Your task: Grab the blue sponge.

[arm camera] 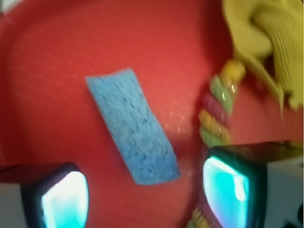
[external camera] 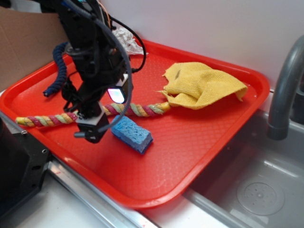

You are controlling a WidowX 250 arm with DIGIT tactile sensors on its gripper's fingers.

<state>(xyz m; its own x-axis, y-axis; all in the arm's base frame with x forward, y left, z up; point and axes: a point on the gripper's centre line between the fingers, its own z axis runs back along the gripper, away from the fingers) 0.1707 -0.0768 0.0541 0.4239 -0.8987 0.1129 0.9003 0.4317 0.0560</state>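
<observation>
A red plastic tray (external camera: 199, 156) sits on the surface beside a steel sink (external camera: 256, 190) with a grey faucet (external camera: 285, 85). The blue sponge (external camera: 132, 134) lies flat on the tray floor near the front middle, free of everything else, its long side running diagonally. Just behind it stretches a multicoloured braided rope (external camera: 137, 110), 1 end lying just beside a crumpled yellow cloth (external camera: 204, 85) at the tray's back right. A dark navy rope (external camera: 59, 66) curls at the back left, and something crumpled and whitish, too hidden by the arm to identify, sits at the far rim. The pincer (external camera: 93, 129) of the black arm hangs just left of the sponge's near end, apparently a little above the tray floor. In the wrist view its 2 fingers (arm camera: 64, 197) stand spread wide, released, with the sponge (arm camera: 133, 133) lying between and ahead of them, untouched; the rope (arm camera: 218, 111) and cloth (arm camera: 266, 42) appear blurred at the right.
</observation>
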